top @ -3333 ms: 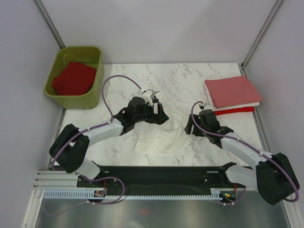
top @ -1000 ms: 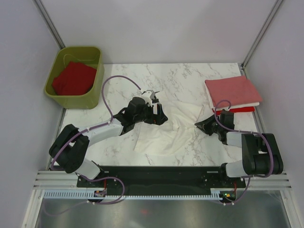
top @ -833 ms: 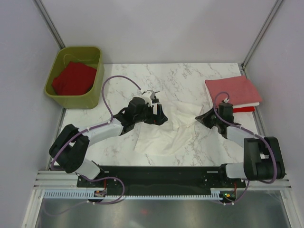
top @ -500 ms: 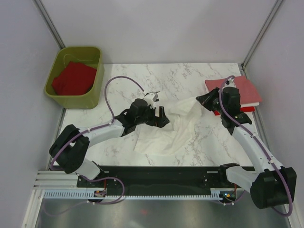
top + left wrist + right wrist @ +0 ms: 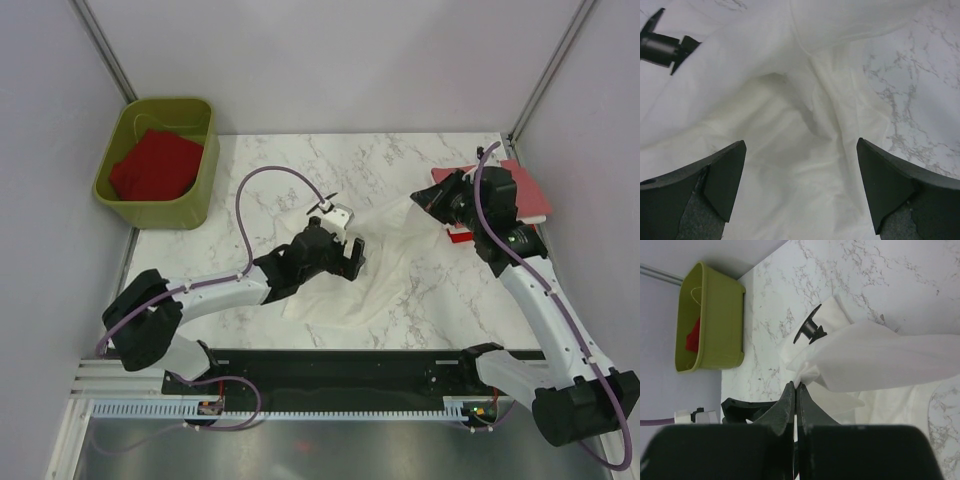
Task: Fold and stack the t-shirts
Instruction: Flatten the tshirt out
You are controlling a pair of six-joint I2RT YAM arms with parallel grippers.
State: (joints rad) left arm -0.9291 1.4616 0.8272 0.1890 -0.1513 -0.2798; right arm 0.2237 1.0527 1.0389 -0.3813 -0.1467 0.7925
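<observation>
A crumpled white t-shirt [image 5: 352,288] lies mid-table, with a black mark [image 5: 665,44] on it. My right gripper [image 5: 430,198] is shut on the shirt's right edge [image 5: 807,374] and holds it lifted, so the cloth [image 5: 885,360] hangs stretched toward the table. My left gripper [image 5: 346,262] is open just above the shirt's middle [image 5: 790,130], its fingers [image 5: 724,172] wide apart with nothing between them. A folded stack sits at the right, with a salmon pink t-shirt [image 5: 536,198] on top and a red one [image 5: 461,238] at the bottom, partly hidden by my right arm.
An olive-green tub [image 5: 200,170] stands at the back left corner with a red t-shirt [image 5: 155,165] inside; it also shows in the right wrist view [image 5: 715,330]. Bare marble [image 5: 290,165] lies between the tub and the stack. Grey walls close in on both sides.
My right gripper has risen and moved back toward the stack, pulling the shirt's right edge up with it. My left gripper has shifted nearer and rightward over the shirt, still open.
</observation>
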